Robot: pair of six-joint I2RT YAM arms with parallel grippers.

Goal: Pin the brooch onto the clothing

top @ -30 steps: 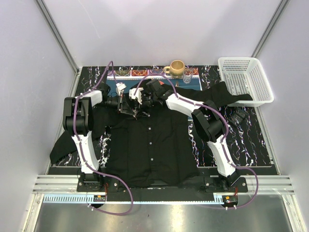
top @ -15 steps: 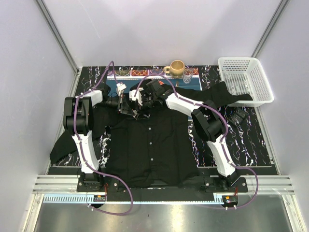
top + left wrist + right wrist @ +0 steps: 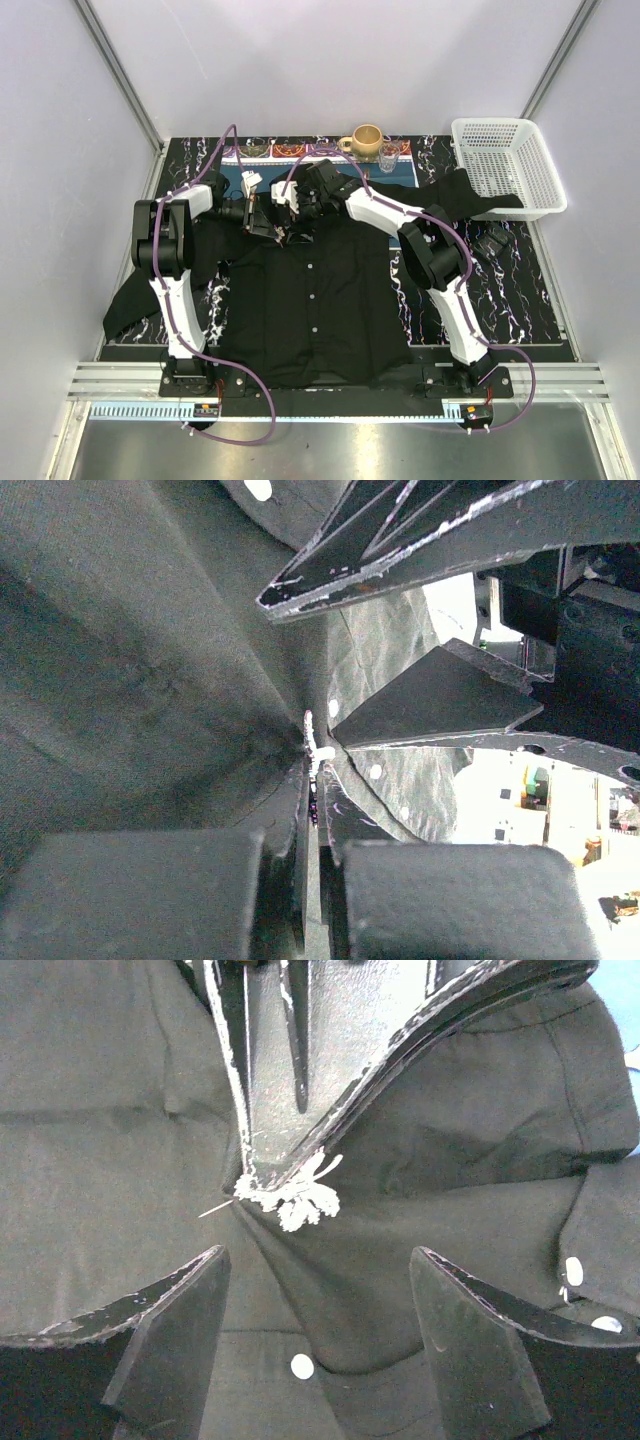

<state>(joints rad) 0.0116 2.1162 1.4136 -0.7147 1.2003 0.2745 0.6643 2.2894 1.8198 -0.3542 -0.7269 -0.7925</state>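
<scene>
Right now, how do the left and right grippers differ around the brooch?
The left gripper is shut on the brooch, holding it at the shirt; the right gripper is open and holds nothing. The left gripper touches the brooch; the right gripper's fingers stand spread on either side, clear of it. Both sit over the shirt's upper front.

Blk shirt (image 3: 310,300) w/ white buttons (image 3: 301,1366), whitish brooch (image 3: 298,1198), blk-white marbled table (image 3: 520,290)

We see right gripper (image 3: 318,1255) fingers spread, left gripper (image 3: 258,1172) tips and small white leaf-shaped brooch (image 3: 298,1200) filling gap. Bunched black button-up shirt (image 3: 120,1140) hems both. Tan mug (image 3: 366,140), clear glass (image 3: 389,155) stand near behind; we find room over flat shirt front.
</scene>
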